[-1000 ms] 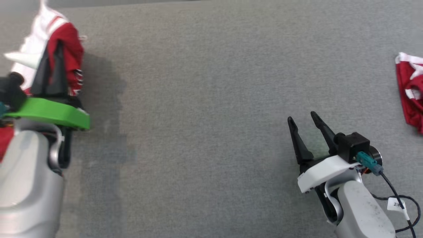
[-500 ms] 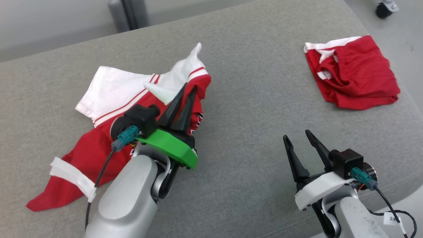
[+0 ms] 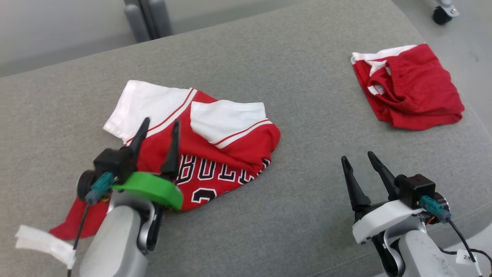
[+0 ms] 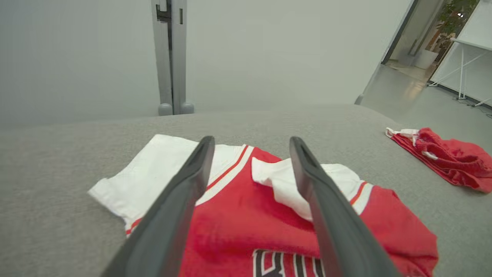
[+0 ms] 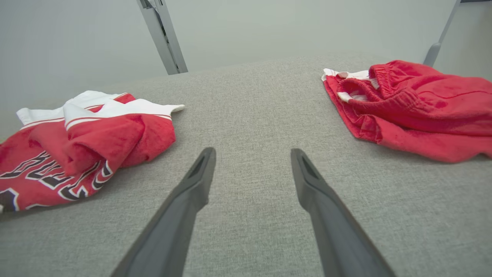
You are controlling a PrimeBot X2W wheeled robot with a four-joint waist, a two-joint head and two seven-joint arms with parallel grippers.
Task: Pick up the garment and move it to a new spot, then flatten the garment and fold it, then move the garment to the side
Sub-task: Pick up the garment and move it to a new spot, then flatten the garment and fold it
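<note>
The garment (image 3: 226, 154), a red jersey with wide white sleeves and "BULLS" lettering, lies crumpled on the grey cloth surface (image 3: 307, 115), left of centre. One sleeve is folded over the chest. My left gripper (image 3: 160, 123) hovers open over the garment's near left part, with nothing between its fingers. In the left wrist view the left gripper (image 4: 251, 140) frames the garment (image 4: 250, 223) below it. My right gripper (image 3: 357, 157) stands open at the lower right, apart from the cloth. The right wrist view shows the right gripper (image 5: 252, 152) over bare surface, the garment (image 5: 96, 142) to its left.
Another red garment (image 3: 411, 92) with narrow white edging lies bunched at the far right, near the surface's rounded right edge. It also appears as red cloth (image 5: 415, 107) in the right wrist view. A grey post (image 3: 148, 17) stands behind the surface. A caster wheel (image 3: 440, 13) sits on the floor.
My left gripper has opened and let go of the garment, which now lies slumped on the surface. The gripper has drawn back toward me. The head camera shifted; the right gripper stayed open.
</note>
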